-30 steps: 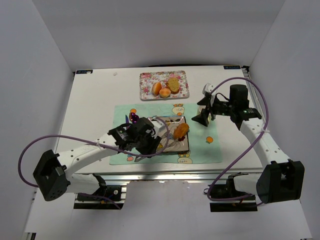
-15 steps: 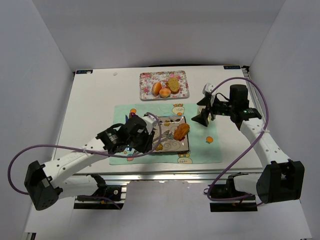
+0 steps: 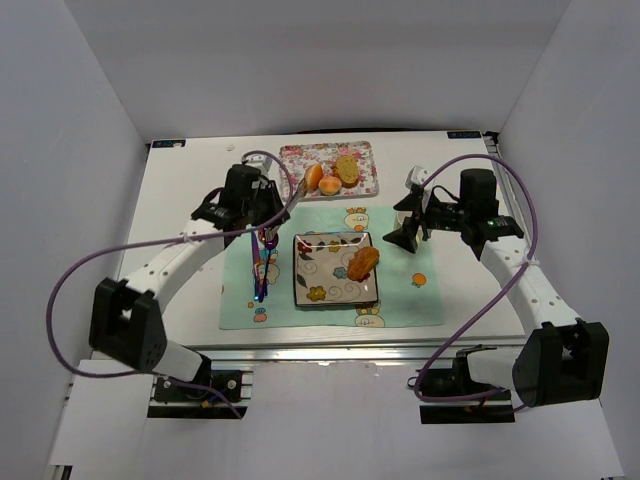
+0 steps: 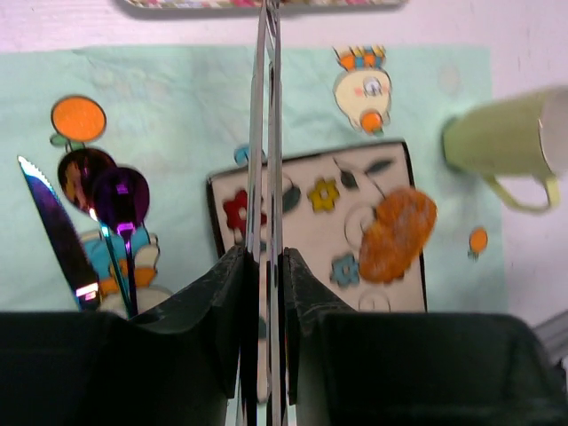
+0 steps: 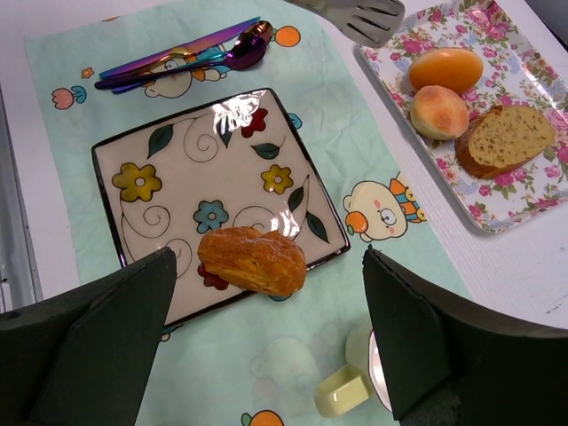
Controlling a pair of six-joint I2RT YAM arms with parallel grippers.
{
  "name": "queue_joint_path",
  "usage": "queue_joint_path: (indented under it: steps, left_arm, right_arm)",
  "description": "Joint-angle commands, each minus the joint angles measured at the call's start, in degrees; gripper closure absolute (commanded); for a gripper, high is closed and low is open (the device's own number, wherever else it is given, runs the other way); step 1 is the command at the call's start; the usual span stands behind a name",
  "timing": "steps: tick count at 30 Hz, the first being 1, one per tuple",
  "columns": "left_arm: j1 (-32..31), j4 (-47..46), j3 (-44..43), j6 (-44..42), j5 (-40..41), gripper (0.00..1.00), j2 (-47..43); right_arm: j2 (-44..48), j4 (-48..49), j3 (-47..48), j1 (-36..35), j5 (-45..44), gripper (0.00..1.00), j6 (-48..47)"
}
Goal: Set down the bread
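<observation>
A golden-brown bread (image 3: 361, 263) lies on the right side of the square flowered plate (image 3: 320, 272); it also shows in the left wrist view (image 4: 397, 232) and the right wrist view (image 5: 253, 260). My left gripper (image 3: 262, 214) (image 4: 264, 257) is shut on metal tongs (image 4: 266, 133), held above the mat left of the plate. The tongs' slotted tip (image 5: 355, 16) is empty and points at the floral tray (image 3: 293, 160). My right gripper (image 3: 408, 232) (image 5: 266, 255) is open and empty, hovering right of the plate.
The tray (image 5: 532, 191) holds two round rolls (image 3: 314, 177) (image 3: 330, 184) and a bread slice (image 3: 347, 168). A pale green cup (image 4: 506, 146) stands under my right gripper. A knife and spoons (image 3: 260, 272) lie left of the plate on the green placemat (image 3: 400, 300).
My left arm has swung from the plate's front left corner back and to the left; the tongs now point toward the tray. The bread stays on the plate. The right arm has not moved.
</observation>
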State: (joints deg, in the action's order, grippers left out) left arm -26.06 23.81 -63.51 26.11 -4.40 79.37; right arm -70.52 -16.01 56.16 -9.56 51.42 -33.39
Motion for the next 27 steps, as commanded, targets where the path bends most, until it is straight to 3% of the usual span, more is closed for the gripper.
queue_joint_path:
  steps: [1, 5, 11, 27]
  left_arm:
    - [2.51, -7.73, -4.51, 4.57, -3.07, 0.81, 5.07]
    - [2.77, -4.31, -14.60, -1.22, -1.93, 0.76, 13.68]
    - [2.77, -0.62, -22.53, -9.39, 1.50, 0.68, 17.56]
    - [2.77, 2.46, -28.43, -18.63, 1.68, 0.54, 24.42]
  right_arm:
    - [1.70, 2.73, 0.53, 0.33, 1.84, 0.11, 0.51]
    - [2.05, 3.35, -0.09, 0.25, 2.11, 0.11, 0.87]
    - [1.88, 3.53, -0.61, 0.25, 1.93, 0.11, 0.87]
    - [1.18, 3.18, -0.44, 0.33, 2.02, 0.11, 0.96]
